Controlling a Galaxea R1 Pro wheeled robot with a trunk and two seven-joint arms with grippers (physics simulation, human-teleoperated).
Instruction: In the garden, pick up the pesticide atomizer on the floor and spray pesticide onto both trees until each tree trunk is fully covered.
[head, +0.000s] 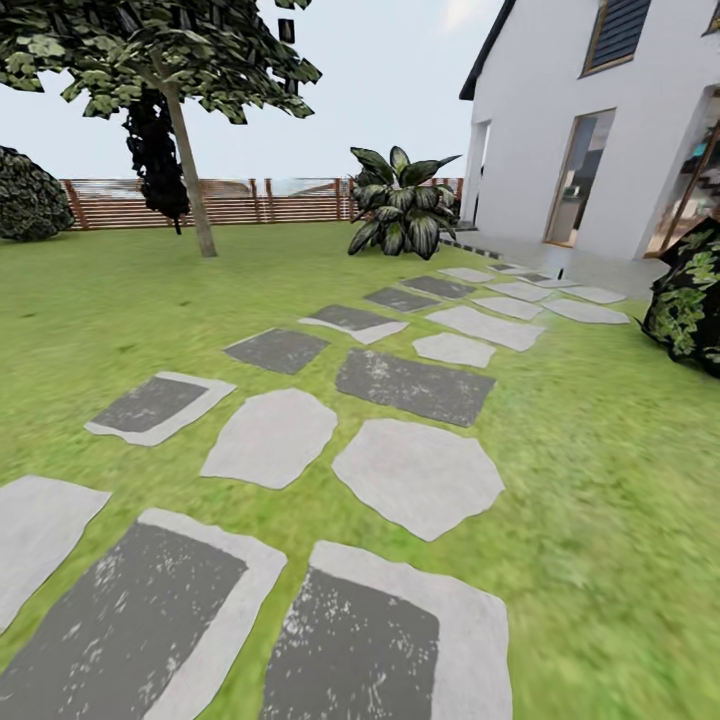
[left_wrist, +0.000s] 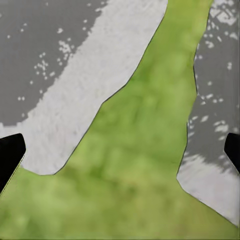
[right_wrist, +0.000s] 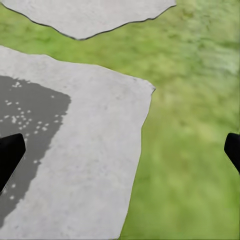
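Transit step: both pincers, left (left_wrist: 120, 152) and right (right_wrist: 120, 150), gape wide and empty over slabs (head: 415, 470); a tree (head: 190, 170) stands upper left; next move calls for finding the atomizer, location undetermined.

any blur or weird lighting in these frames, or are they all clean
Head view: grass at right and bottom smears with blur; the tree and fence stay sharper under flat, shadowless light. Left wrist view: grass strip soft, slab edges crisp. Right wrist view: grass blurred, no glare.
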